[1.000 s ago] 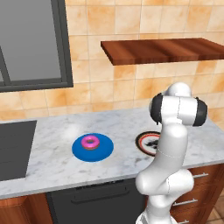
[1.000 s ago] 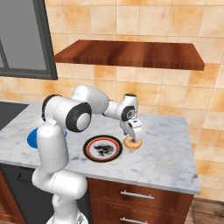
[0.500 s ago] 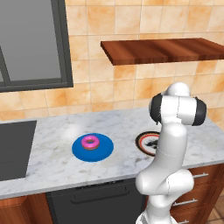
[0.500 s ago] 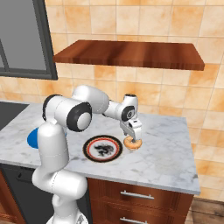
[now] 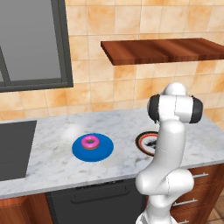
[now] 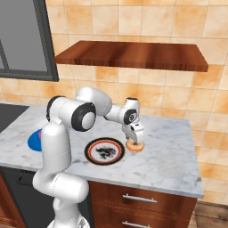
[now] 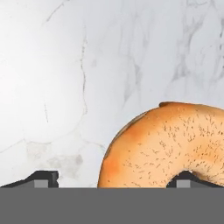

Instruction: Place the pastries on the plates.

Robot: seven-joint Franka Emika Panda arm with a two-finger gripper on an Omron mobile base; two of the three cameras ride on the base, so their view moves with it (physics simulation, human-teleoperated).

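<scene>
Gripper [image 6: 135,143] descending on glazed donut [image 6: 135,145], jaws wide, nothing held.
Donut is lying on counter [image 6: 169,156] just right of white plate [image 6: 104,150]; one finger is entering the hole, so straddle the ring's wall before closing.

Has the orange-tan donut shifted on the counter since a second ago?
No. In the right base view the orange-tan donut sits just right of the white plate, as before.

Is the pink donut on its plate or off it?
On. The pink donut lies flat in the middle of the blue plate on the marble counter.
</scene>
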